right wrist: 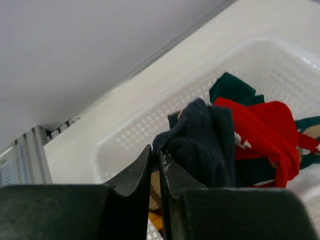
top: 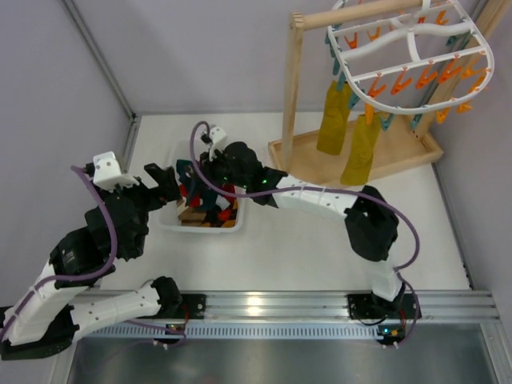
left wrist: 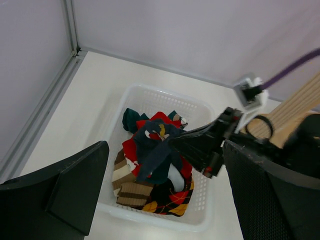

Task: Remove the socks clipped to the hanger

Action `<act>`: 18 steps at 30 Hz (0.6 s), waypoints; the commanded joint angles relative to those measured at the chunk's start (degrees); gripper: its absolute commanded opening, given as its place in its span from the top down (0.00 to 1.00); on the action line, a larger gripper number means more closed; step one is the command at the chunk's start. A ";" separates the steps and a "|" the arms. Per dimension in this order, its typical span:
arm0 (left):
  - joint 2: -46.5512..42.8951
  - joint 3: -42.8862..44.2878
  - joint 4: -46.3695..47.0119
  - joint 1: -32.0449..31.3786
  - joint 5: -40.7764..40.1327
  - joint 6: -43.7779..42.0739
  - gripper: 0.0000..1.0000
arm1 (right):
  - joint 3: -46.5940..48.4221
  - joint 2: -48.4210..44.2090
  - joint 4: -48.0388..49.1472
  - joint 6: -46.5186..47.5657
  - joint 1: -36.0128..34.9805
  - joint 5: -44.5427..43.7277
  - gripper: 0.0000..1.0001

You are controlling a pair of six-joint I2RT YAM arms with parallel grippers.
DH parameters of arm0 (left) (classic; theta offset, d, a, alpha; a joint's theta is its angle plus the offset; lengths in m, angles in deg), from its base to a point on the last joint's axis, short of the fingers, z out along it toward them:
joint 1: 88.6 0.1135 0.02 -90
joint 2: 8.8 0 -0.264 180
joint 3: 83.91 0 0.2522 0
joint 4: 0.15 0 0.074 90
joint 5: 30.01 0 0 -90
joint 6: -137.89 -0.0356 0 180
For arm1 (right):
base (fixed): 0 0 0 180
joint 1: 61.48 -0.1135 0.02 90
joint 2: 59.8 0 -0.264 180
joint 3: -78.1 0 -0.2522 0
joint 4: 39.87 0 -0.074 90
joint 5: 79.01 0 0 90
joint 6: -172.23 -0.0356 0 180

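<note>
Navy knit fabric fills the middle of your right wrist view. The dark blue sock point(right wrist: 200, 145) is bunched at the tips of the right tool point(right wrist: 155, 152), whose jaws stand almost together with only a thin slit and pinch the sock's edge above the white basket point(right wrist: 125, 145). Only the top view shows you the hanger point(top: 410, 40), far right on the wooden stand point(top: 293, 88), with two mustard-yellow socks point(top: 336, 120) hanging from its clips point(top: 400, 80). From above you also see the left tool point(top: 170, 188) just beside the basket's left wall, and its own camera shows its fingers point(left wrist: 75, 190) wide apart and empty. That same camera gives you the whole heap in the basket: a red sock point(left wrist: 131, 150), a brown striped piece point(left wrist: 125, 180) and an argyle one point(left wrist: 165, 202), all soft and crumpled. The counter point(top: 320, 248) is white, smooth and matte, closed in by pale grey-lilac wall panels, with an aluminium rail point(top: 264, 304) along the near edge. The basket is plastic pierced with small square holes. The hanger is a smooth white oval ring with crossbars, and its clips are orange and teal.
</note>
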 commanded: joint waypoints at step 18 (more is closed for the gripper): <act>1.91 -3.20 -1.11 0.03 1.34 2.67 0.01 | -4.56 -7.57 -7.31 4.23 -0.73 -0.68 0.04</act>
